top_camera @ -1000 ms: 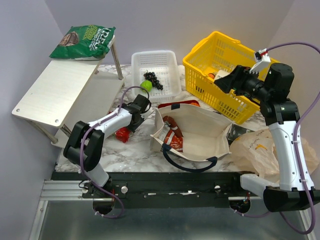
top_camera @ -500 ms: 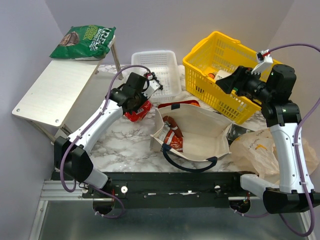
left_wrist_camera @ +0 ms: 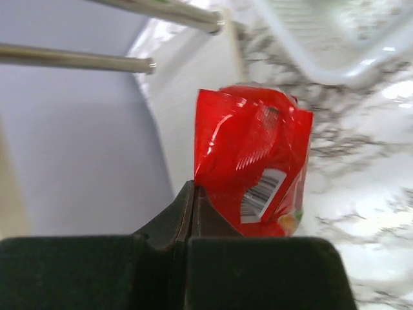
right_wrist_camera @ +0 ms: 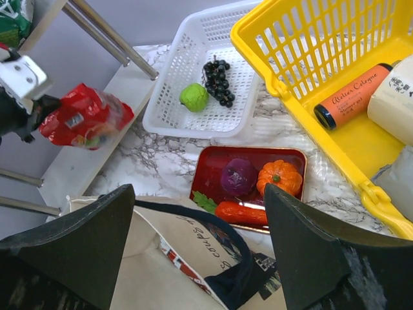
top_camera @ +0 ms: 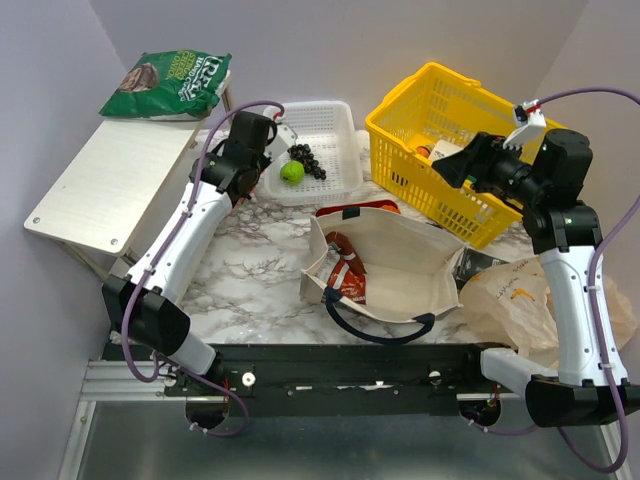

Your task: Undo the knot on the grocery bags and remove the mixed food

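Red snack packet, just one, clamped in left hand; right hand apart.

Rig sits in a lab test cell: plain lilac wall panels enclose my marble-print tabletop, my arm bases bolt to a black rail, and a yellow basket stands as a staged prop.

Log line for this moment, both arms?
left gripper: shut on red snack packet, held aloft beside white basket | right gripper: open, empty, aloft by yellow basket
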{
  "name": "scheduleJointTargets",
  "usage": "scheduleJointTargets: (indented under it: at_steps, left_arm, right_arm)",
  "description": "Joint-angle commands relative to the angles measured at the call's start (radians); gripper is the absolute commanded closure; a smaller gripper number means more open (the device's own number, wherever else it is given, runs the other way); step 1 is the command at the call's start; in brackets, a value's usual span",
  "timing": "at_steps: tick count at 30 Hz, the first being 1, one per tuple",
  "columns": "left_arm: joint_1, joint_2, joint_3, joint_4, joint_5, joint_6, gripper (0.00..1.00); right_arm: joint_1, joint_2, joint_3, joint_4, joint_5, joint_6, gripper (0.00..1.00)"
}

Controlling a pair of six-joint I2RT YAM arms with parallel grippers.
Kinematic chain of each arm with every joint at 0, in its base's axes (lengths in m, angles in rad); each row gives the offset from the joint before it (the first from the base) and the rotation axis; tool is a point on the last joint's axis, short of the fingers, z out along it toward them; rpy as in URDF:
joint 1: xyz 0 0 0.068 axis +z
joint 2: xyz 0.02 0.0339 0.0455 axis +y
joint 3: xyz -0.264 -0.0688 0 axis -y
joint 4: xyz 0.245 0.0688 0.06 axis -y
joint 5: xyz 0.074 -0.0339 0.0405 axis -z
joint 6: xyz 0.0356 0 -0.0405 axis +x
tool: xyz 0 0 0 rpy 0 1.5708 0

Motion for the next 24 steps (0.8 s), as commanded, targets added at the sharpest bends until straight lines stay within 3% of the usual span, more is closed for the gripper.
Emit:
scheduleJointTargets:
  at_steps: [1, 5, 12, 18, 24]
  left_arm:
    - [0.047, -0.013, 0.057, 0.125, -0.169, 0.126, 1.0]
    - [0.061, -0.073, -0.07, 0.226, -0.209, 0.232, 1.0]
    - [0.058, -0.159, -0.566, 0.428, -0.269, 0.349, 1.0]
    - [0.054, -0.159, -0.68, 0.445, -0.262, 0.275, 1.0]
    - [0.054, -0.118, -0.681, 0.534, -0.296, 0.246, 1.0]
  right_arm:
    - [-0.013, -0.02, -0.026, 0.016, -0.015, -0.01, 0.11]
    - [-0.013, -0.032, -0.045, 0.02, -0.017, -0.01, 0.11]
    - [-0.013, -0.058, -0.072, 0.02, -0.015, -0.01, 0.11]
    - [-0.036, -0.075, -0.088, 0.017, -0.015, -0.01, 0.11]
    - [-0.048, -0.083, -0.103, 0.016, -0.015, 0.0, 0.11]
